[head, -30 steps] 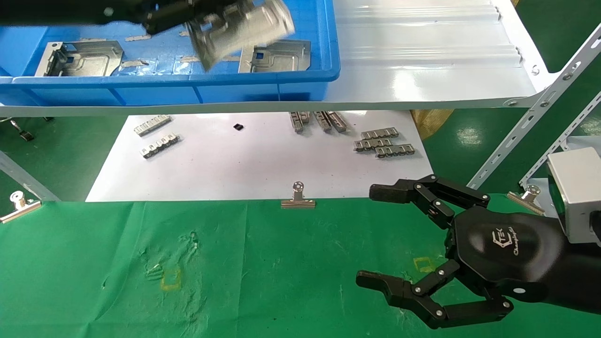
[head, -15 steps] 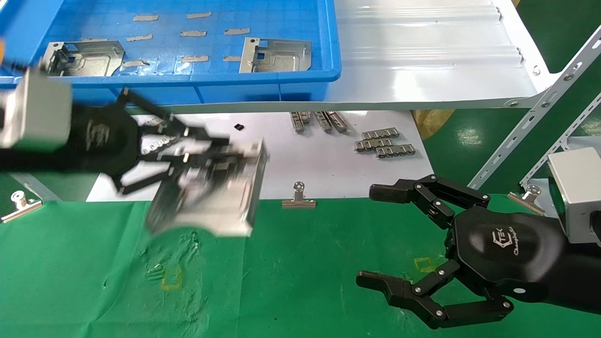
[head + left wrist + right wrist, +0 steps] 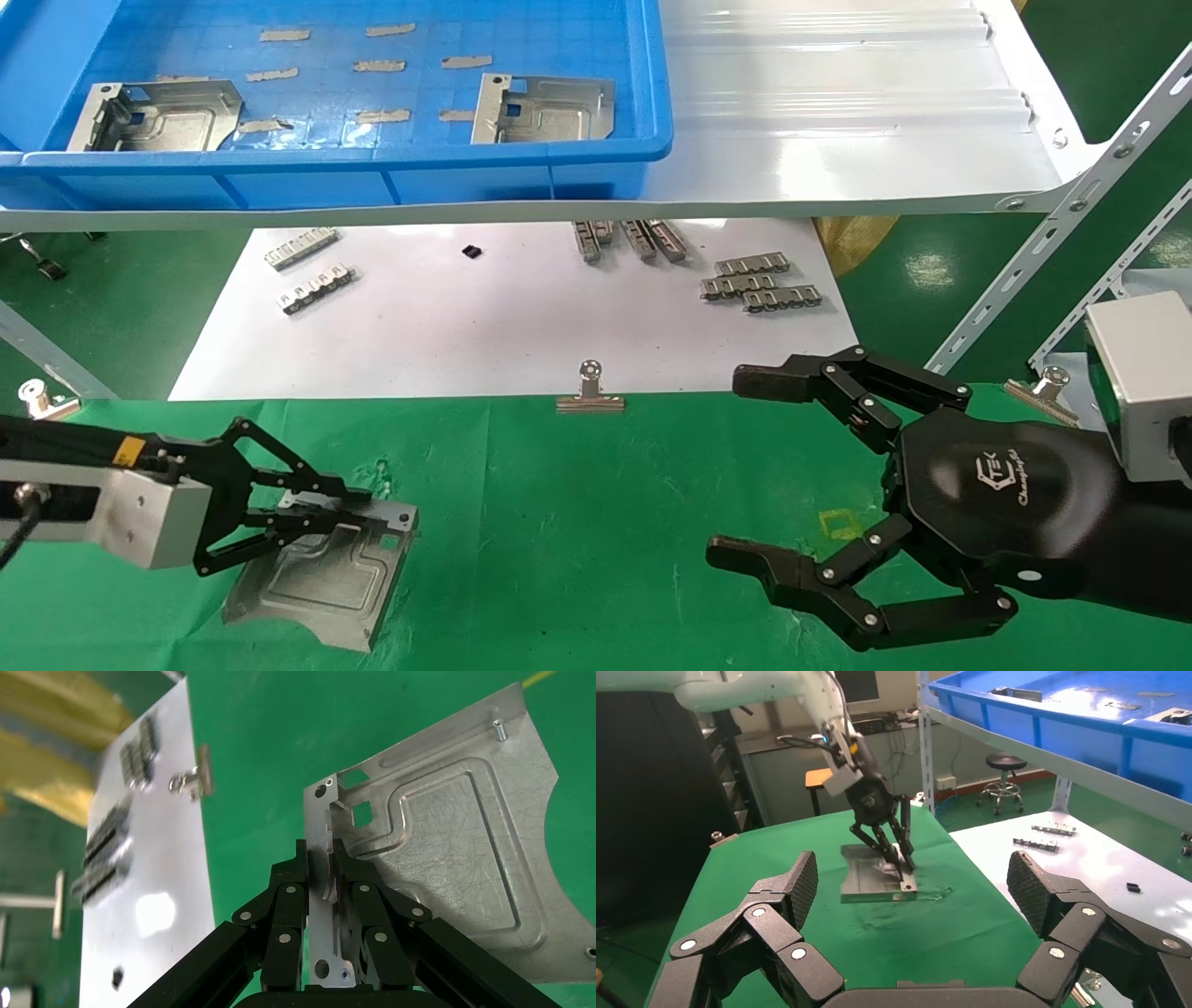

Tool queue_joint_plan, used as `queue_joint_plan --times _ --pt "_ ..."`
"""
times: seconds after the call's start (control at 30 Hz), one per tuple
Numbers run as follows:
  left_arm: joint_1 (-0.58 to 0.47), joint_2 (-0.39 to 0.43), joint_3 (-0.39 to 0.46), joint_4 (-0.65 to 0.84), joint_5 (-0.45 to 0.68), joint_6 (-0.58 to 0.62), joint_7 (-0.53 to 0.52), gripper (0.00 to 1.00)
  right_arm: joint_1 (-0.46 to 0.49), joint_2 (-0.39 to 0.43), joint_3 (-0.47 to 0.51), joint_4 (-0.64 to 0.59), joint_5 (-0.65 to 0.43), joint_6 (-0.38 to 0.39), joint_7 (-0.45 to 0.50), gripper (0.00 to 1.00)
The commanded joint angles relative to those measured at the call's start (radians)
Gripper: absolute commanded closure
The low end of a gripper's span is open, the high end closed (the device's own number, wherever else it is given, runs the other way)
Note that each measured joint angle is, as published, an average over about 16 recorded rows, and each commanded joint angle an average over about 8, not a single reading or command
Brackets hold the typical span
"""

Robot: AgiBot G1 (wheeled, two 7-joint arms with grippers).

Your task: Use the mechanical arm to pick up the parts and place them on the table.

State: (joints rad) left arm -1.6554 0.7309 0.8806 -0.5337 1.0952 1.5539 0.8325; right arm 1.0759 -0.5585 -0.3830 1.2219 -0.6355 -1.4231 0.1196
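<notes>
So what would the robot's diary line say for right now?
left gripper: shut on metal plate | plate: low at green table | right gripper: open, idle | two plates in blue bin

Left gripper (image 3: 358, 508) low over table at near left, arm reaching in from left edge, fingers (image 3: 295, 881) pinched together. Right gripper (image 3: 745, 471) parked at right, logo side up, fingers (image 3: 796, 881) spread wide.
</notes>
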Motion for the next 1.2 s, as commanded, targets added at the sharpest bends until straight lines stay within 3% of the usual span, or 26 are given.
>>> queue_joint_plan --times 0.03,0.27,0.3,0.67,1.07,1.2 --pt "0.03 0.008 0.007 0.052 -0.004 -0.012 0.068 0.95 0.0 0.0 0.0 0.0 0.0 0.0 0.0 0.0" --pt "0.085 0.034 -0.002 0.156 -0.019 -0.043 0.189 0.08 0.0 0.0 0.0 0.0 0.0 0.0 0.0 0.0" --pt "0.089 0.037 -0.002 0.166 -0.018 -0.048 0.202 0.0 0.0 0.0 0.0 0.0 0.0 0.0 0.0 0.0" --pt "0.091 0.066 -0.002 0.263 -0.02 -0.046 0.21 0.0 0.0 0.0 0.0 0.0 0.0 0.0 0.0 0.0" --pt "0.115 0.051 0.004 0.288 -0.136 0.046 -0.126 0.0 0.0 0.0 0.0 0.0 0.0 0.0 0.0 0.0" --pt "0.139 0.039 0.003 0.282 -0.169 0.044 -0.171 0.0 0.0 0.0 0.0 0.0 0.0 0.0 0.0 0.0"
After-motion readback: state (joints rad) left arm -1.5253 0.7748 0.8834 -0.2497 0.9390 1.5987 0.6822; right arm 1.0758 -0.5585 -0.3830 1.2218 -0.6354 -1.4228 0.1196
